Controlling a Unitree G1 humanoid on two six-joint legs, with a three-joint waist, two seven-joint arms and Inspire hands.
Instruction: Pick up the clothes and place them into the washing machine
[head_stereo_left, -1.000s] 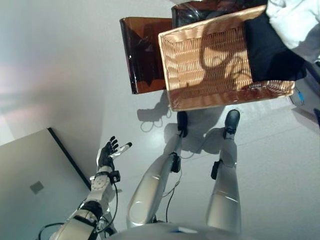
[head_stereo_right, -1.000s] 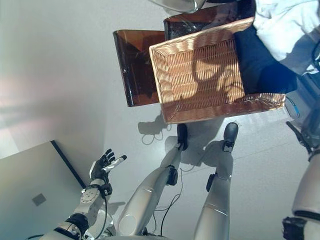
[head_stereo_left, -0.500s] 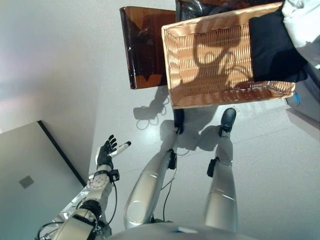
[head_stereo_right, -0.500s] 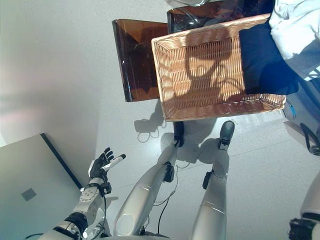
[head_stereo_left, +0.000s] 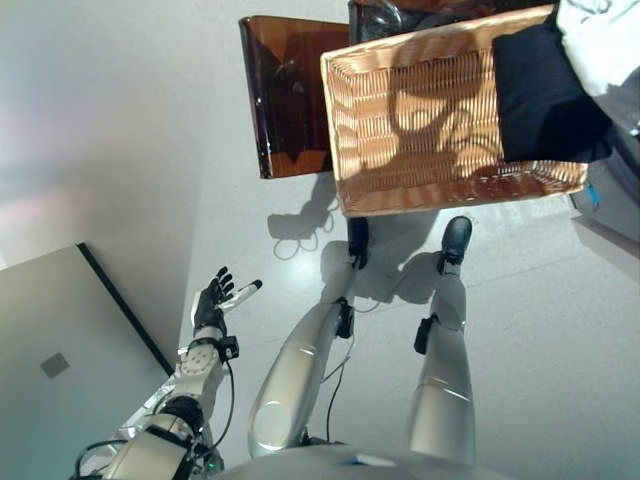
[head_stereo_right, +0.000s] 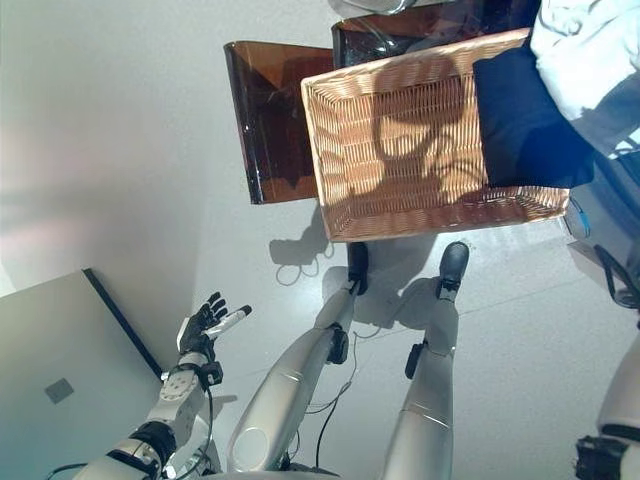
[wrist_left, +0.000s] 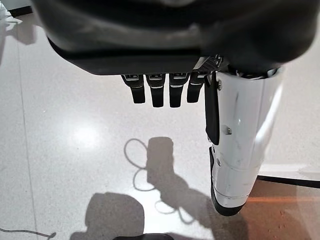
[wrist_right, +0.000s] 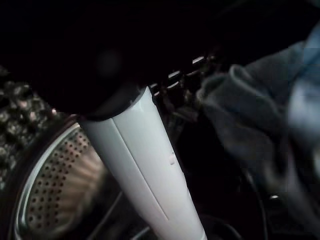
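Fingers straight and spread, palm turned inward, the robot's left hand (head_stereo_left: 212, 303) hangs empty above the pale floor (head_stereo_left: 120, 150) at its left side. The forearm slopes down and forward from the elbow and the black-tipped white thumb points away from the fingers. Over the last second that pose has not altered. Only the head camera has swung slightly, sliding the whole scene across its view, so this hand looks idle for now.

The work appears to lie with the right hand (wrist_right: 145, 165), seen only from its own wrist. Its white thumb stands out against darkness, with the perforated steel drum (wrist_right: 55, 195) of the washing machine just past it and a fold of grey-blue cloth (wrist_right: 250, 115) close beside. Whether the fingers are closed on that cloth cannot be told, as they are lost in shadow. On this showing, one piece is probably at the machine's mouth, going in or just let go.

Ahead of the robot, the wicker basket (head_stereo_left: 400, 130) sits as it did a second ago. A dark garment (head_stereo_left: 545, 90) lies across its right end and a white garment (head_stereo_left: 600, 35) is heaped against that. A brown box (head_stereo_left: 285, 100) stands beside the basket's left wall. With both pieces untouched, most of the load remains to be moved.
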